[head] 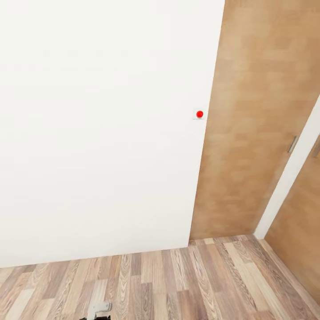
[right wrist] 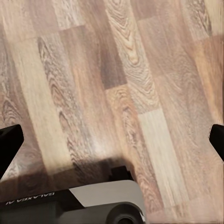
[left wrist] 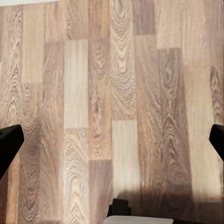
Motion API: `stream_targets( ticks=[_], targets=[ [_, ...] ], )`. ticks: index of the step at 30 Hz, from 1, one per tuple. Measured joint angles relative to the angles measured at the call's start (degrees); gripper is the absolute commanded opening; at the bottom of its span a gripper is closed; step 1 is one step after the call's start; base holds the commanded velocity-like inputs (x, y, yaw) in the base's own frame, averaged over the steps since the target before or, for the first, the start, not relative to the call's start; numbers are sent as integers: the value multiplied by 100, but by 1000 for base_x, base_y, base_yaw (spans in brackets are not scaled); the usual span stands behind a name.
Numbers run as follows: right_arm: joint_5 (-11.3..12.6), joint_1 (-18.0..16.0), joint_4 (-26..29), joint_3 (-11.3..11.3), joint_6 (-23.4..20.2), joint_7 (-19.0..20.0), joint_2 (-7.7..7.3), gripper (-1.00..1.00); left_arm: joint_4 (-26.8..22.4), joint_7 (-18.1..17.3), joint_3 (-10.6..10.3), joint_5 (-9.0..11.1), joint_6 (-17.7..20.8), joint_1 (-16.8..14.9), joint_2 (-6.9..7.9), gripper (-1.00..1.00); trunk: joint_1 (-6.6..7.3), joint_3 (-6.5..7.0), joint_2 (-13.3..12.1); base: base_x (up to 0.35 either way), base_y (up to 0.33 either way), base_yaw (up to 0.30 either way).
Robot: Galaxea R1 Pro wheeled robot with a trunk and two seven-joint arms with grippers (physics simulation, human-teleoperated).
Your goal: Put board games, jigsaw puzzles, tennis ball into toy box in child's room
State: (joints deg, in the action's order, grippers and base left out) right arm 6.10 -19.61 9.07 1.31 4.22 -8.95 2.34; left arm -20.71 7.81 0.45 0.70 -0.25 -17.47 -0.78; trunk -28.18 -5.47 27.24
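- Head view shows a white wall (head: 98, 133) with a small red dot (head: 199, 114), a wooden door (head: 253, 124) beside it, and plank floor (head: 178, 280) below; no toys, toy box or tabletop are in sight, so the robot seems to be in transit.
- Left gripper (left wrist: 112, 140): jaws spread wide, empty, only floor between them.
- Right gripper (right wrist: 112, 140): jaws equally wide, empty, above bare planks.
- Best move, I judge: turn the base until the room's tabletop shows, arms kept tucked.
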Motion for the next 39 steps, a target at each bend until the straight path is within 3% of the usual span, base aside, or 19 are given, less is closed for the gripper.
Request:
stream_targets(
  ticks=[11, 39],
  targets=[
    [0, 2, 0, 0, 0, 0, 0, 100, 1, 2, 1, 1, 26, 0, 1, 100, 242, 199, -443, 0, 0, -277],
    [-9, 7, -2, -5, 1, 4, 1, 100, 1, 0, 28, 8, 43, 0, 1, 100, 243, 286, -445, -46, 0, -277]
  ],
)
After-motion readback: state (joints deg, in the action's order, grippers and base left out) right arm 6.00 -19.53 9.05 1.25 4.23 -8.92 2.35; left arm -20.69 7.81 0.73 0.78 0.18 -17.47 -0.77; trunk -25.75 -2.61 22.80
